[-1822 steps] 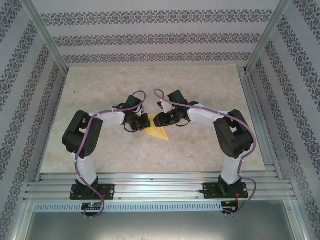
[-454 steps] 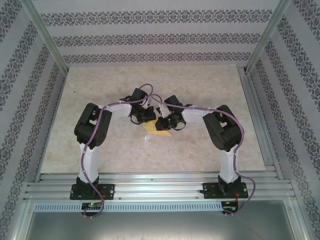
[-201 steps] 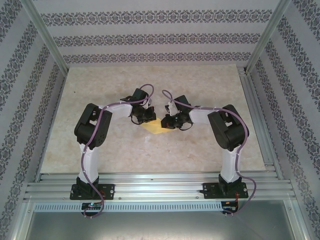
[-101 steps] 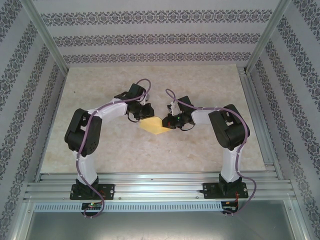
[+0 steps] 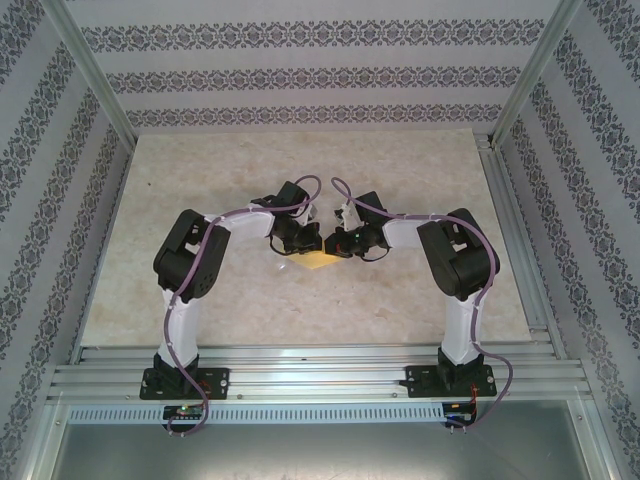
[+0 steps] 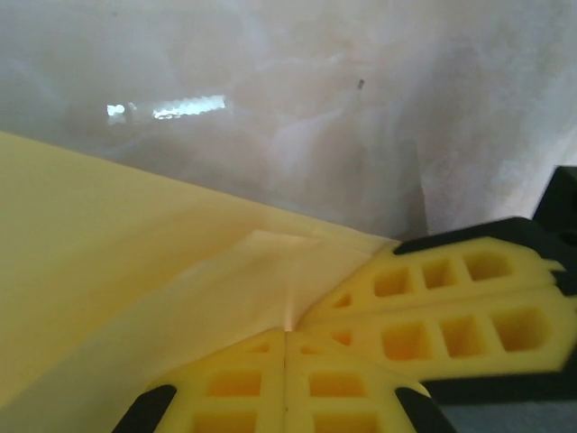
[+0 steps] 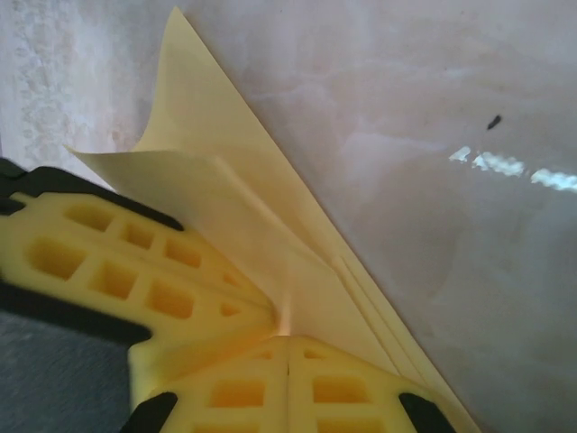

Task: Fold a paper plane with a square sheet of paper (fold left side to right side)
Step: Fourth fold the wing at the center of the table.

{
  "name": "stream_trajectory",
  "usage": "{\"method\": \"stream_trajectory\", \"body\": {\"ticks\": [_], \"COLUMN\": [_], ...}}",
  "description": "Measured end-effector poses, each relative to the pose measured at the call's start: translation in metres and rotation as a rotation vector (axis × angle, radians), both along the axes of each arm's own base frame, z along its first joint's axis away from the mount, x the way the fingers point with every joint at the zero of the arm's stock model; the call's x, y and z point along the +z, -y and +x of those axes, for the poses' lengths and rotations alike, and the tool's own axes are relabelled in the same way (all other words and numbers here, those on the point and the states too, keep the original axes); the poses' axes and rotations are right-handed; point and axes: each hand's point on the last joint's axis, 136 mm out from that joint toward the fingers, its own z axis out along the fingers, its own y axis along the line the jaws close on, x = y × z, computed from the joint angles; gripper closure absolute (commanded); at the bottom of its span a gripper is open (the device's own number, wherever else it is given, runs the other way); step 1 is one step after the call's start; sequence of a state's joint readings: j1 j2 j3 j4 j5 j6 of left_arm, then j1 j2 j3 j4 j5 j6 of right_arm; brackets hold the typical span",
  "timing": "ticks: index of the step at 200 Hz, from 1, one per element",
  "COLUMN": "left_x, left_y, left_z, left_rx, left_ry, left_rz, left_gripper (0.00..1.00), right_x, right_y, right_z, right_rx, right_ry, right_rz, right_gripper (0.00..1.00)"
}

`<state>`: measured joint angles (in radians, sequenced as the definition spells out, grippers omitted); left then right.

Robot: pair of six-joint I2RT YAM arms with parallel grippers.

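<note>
Paper yellow, folded, near middle of surface. Left pincer pinched tight on one side. Right pincer pinched tight on other side, layers showing.

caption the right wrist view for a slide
Right gripper shut on the creased yellow paper, marbled table behind.

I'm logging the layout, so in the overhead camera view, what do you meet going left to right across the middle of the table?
left arm's elbow → left pincer → yellow paper → right pincer → right arm's elbow
</note>
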<state>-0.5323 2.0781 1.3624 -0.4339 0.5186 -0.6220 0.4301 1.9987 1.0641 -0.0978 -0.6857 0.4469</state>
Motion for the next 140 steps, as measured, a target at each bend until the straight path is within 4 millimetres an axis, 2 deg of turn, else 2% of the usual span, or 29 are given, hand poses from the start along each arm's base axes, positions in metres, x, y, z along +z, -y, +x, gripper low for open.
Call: {"method": "stream_trajectory", "body": {"ticks": [140], "left_x": [-0.004], "left_y": [-0.01], "left_z": [0.007], "left_rx": [0.018], "left_ry": [0.022], "left_rz": [0.053], "left_gripper": [1.0], "right_x": [-0.001], "right_y": [0.001], "right_z": [0.0], "right_rx": [-0.001], "right_ry": [-0.017], "right_rz": [-0.015], "right_gripper": [0.97]}}
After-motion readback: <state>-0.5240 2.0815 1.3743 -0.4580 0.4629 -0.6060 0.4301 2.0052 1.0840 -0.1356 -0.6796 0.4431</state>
